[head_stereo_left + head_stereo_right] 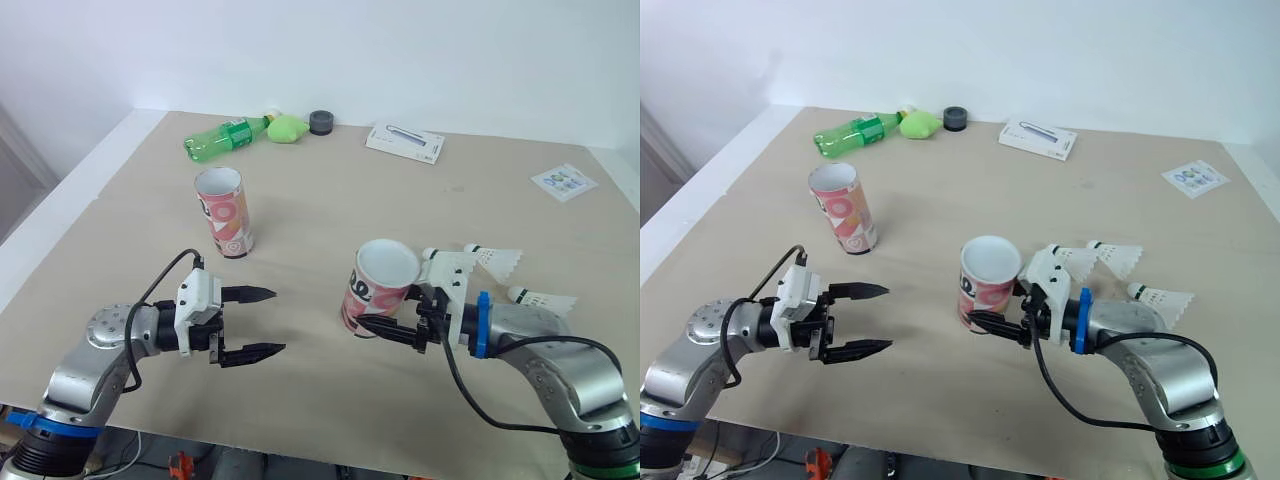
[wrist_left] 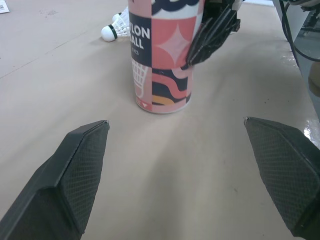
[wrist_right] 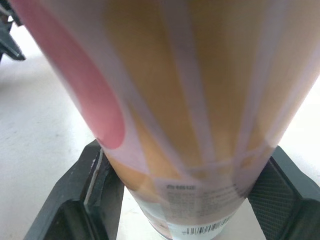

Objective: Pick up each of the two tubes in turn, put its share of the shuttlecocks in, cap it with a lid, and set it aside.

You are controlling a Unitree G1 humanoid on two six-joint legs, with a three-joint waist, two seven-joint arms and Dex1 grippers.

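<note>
tabletop (image 1: 330,190): right claw (image 3: 186,195) on tube (image 1: 376,288), left claw (image 1: 277,321) wide

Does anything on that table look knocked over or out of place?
The green bottle lies on its side near the far edge of the table. Shuttlecocks lie loose beside the right gripper, which grips one upright tube.

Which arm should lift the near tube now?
Right. The right gripper clasps the near tube, a finger on each side; the left gripper is open and stands apart from it.
</note>
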